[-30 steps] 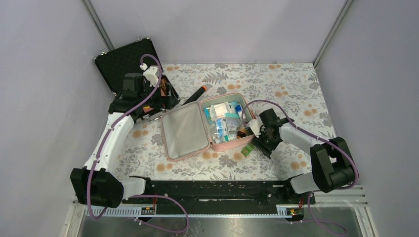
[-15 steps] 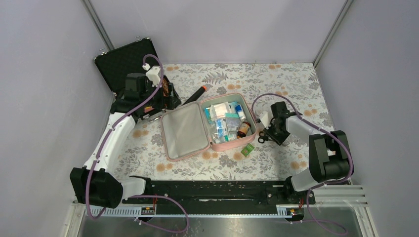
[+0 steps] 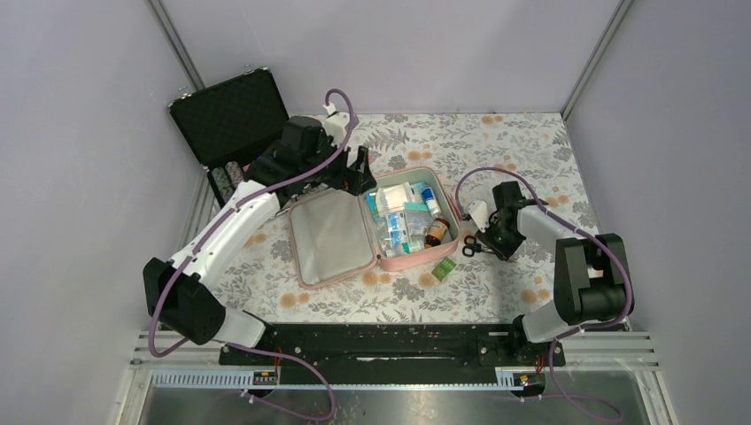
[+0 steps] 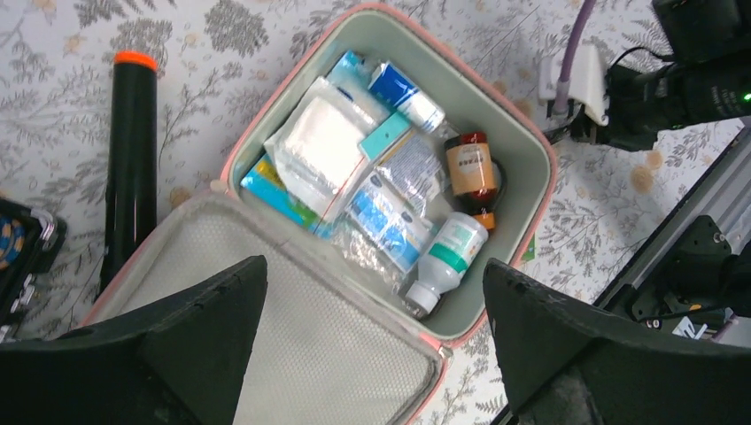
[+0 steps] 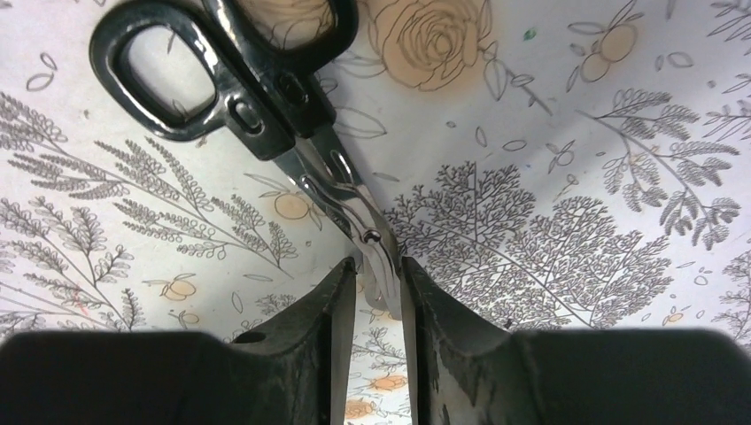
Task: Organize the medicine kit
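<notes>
Top external view, nearest first: a small green packet (image 3: pixel 445 268) is lying on the floral tablecloth (image 3: pixel 496 142), just beside the pink wall of the medicine kit (image 3: pixel 332 235), at about 5 o'clock from it. A little farther, at 3 o'clock from the kit, our right gripper (image 3: pixel 483 241) is sitting low over the cloth. Its fingers are pinching narrowly on the steel blades of the scissors (image 5: pixel 292 142), whose black handles are pointing away from the wrist.

The kit itself is lying open in the middle of the table. Its grey-lined lid is spread flat toward 9 o'clock and its filled half is toward 3 o'clock. In that half we are seeing an amber bottle (image 4: pixel 469 168), a white bottle (image 4: pixel 447 257) with a green label, a gauze pack (image 4: pixel 323 146) and other packets crowding together.

Our left gripper (image 4: pixel 372 270) is hovering above the kit's far edge, at 12 o'clock, jaws spread wide and gripping nothing. A black tube (image 4: pixel 131 168) with an orange cap is lying on the cloth just beside the kit. Farthest off, at 10 o'clock, a black hard case (image 3: pixel 230 111) is standing open with poker chips (image 3: pixel 226 177) showing.
</notes>
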You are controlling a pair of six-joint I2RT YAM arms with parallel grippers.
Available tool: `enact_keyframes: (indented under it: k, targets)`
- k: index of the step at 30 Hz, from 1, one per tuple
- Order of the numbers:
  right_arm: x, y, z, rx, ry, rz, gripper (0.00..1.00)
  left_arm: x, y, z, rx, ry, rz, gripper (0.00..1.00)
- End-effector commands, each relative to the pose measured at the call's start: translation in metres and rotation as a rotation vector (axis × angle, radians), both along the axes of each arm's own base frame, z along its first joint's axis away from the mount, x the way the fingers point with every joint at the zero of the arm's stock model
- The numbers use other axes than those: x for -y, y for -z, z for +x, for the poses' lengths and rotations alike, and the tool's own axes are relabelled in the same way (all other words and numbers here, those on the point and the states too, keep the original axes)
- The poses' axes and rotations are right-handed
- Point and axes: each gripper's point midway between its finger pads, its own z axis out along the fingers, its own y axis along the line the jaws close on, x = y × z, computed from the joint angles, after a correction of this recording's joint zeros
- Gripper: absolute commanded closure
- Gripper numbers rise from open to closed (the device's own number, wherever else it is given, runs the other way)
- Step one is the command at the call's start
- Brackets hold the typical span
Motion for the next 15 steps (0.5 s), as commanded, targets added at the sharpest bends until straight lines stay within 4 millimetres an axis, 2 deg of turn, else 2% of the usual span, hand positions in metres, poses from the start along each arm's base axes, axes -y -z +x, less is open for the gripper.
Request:
enact_keyframes:
  k: [1,4,7,15]
  targets:
    - [0.005,0.004,-0.026,-0.125,-0.007,-0.017,0.68,0.019,-0.033,0.017,0.11,0.004,-0.05,0.1]
    - [0.007,0.002,-0.033,-0.152,-0.002,-0.005,0.66,0.035,-0.035,0.022,0.104,0.022,-0.084,0.11]
    - [0.007,0.0,-0.031,-0.178,0.02,-0.003,0.69,0.051,-0.031,0.023,0.076,0.045,-0.112,0.11]
    - [0.006,-0.002,-0.028,-0.197,0.066,-0.005,0.99,0.07,-0.018,0.019,0.044,0.077,-0.119,0.11]
